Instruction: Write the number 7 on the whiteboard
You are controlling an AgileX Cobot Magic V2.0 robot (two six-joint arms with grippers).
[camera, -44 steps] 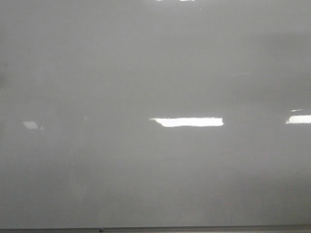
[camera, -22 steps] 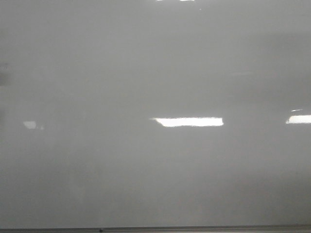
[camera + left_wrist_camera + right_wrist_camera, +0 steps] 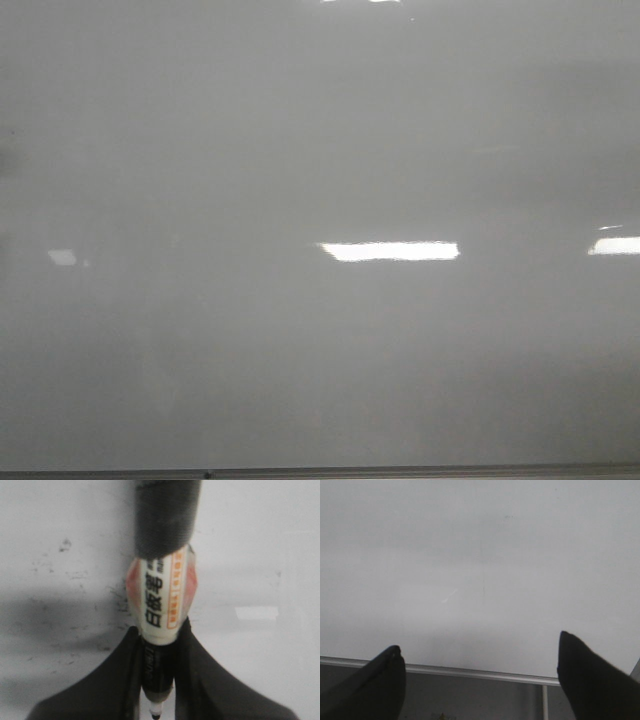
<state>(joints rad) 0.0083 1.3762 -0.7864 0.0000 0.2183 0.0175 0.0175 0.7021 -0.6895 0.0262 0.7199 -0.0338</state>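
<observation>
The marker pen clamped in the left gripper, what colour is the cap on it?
The marker pen's textured cap is black, above a white, orange-trimmed label; clearest in the left wrist view.

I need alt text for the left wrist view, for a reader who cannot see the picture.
The left gripper is shut on a whiteboard marker with a white label and a black cap, seen very close and blurred. Behind it is the pale whiteboard, with faint dark smudges and no written number visible.
</observation>
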